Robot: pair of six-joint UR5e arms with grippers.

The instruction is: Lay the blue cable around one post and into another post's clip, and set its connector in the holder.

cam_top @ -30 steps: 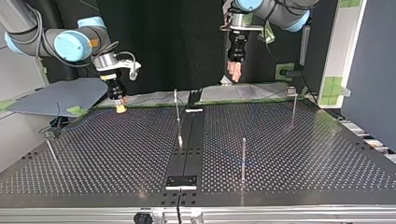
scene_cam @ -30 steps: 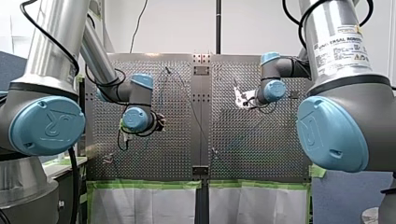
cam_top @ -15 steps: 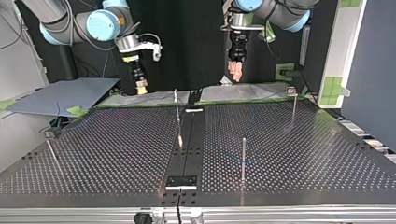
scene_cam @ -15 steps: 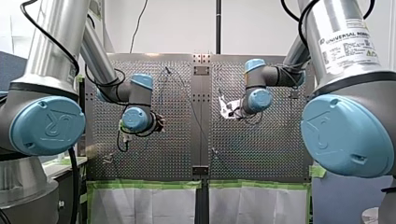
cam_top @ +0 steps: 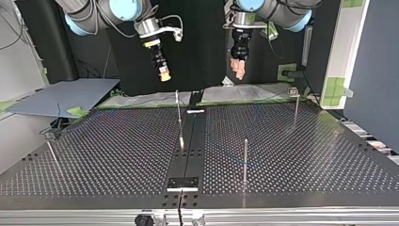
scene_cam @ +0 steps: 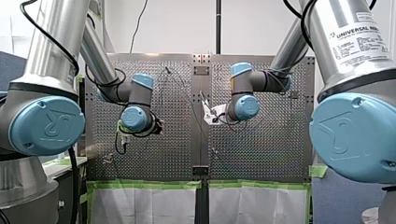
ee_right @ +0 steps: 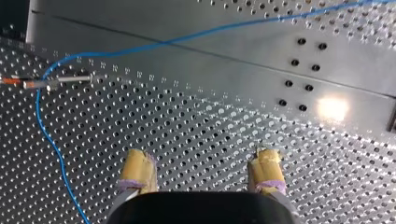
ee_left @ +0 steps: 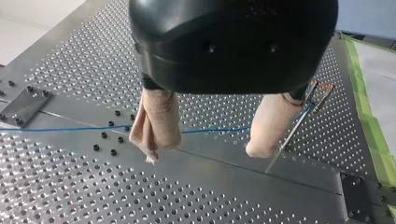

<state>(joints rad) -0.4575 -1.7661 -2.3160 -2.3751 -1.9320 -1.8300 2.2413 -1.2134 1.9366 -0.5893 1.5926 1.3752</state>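
Observation:
The thin blue cable (ee_left: 70, 128) lies on the perforated plate and runs under my left gripper (ee_left: 212, 140). That gripper hangs open, with beige pads and nothing between them. A slim post (ee_left: 292, 135) stands by one of its fingers, with the cable at its top. My right gripper (ee_right: 201, 168) is open too, its yellow pads empty above the plate. Ahead of it the cable (ee_right: 140, 46) bends round a post (ee_right: 60, 80). In the top view, my right gripper (cam_top: 163, 74) hovers high over the far middle and my left gripper (cam_top: 237, 68) hangs to its right.
Several thin posts stand on the plate: one at the middle (cam_top: 179, 113), one nearer (cam_top: 245, 160), one at the far right (cam_top: 295, 106), one at the left (cam_top: 51, 155). A black bracket (cam_top: 183, 182) sits at the near edge. Green tape (scene_cam: 144, 184) lines the table's edge.
My right arm has swung in towards the table's middle and risen: rightward in the top view, leftward in the front view. My left arm has hardly moved.

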